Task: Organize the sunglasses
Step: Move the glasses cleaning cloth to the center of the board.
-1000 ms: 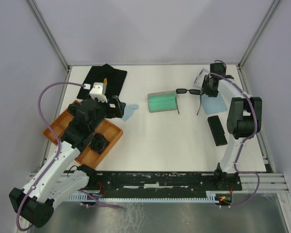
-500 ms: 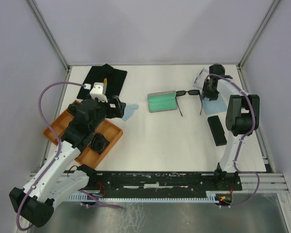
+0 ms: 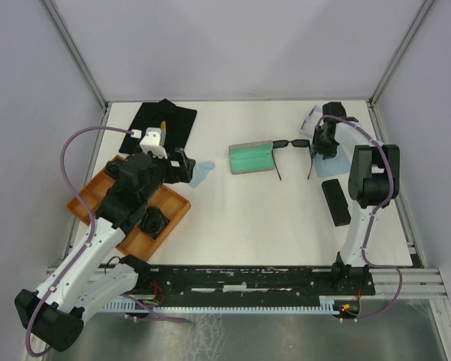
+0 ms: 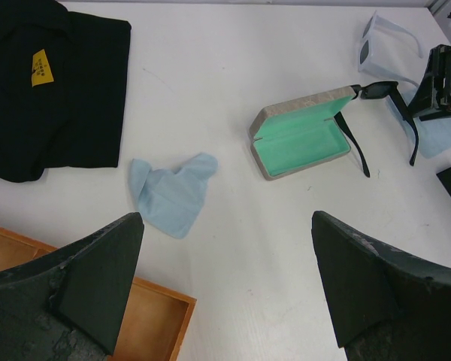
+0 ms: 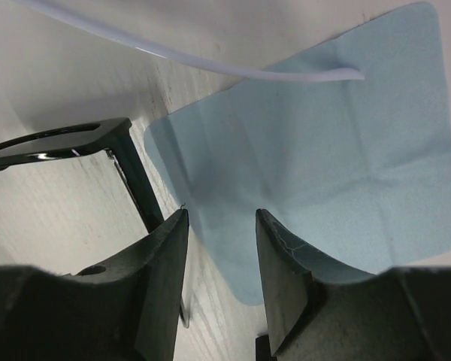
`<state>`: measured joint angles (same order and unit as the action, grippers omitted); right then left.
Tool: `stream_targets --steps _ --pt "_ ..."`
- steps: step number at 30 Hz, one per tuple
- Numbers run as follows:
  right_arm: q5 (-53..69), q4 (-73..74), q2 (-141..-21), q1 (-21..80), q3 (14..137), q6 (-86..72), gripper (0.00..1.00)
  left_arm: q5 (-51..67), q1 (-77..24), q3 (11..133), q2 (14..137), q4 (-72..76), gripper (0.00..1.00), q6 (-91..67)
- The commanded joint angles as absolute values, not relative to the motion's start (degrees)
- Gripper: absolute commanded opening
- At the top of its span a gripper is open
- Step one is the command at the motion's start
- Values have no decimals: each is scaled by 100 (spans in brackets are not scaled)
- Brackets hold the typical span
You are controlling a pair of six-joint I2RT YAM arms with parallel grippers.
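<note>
Having come down beside the black sunglasses (image 3: 292, 143), the right end effector (image 5: 220, 226) stands half-open, gripping nothing.

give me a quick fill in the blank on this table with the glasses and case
1. The grey case has a ____ lining.
2. The sunglasses beside it have a ____ frame.
3. The right hand is above a blue ____.
4. The left hand has its jaws wide ____.

Missing words: green; black; cloth; open
</note>
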<state>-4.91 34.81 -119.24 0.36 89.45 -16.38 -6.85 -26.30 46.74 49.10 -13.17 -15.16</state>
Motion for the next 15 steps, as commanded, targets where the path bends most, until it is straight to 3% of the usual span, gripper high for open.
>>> stream_targets --steps 1,9,15 --pt "-389 3679 -12201 87 9298 -1486 49 -574 -2589 4680 4903 -1042 99 -1679" --pt "-529 4022 -12486 153 9548 -1409 49 -605 -2586 4684 4880 -1051 99 -1670" --pt "-724 4334 -12724 154 9635 -1389 35 -606 -2588 4683 4879 -1051 99 -1670"
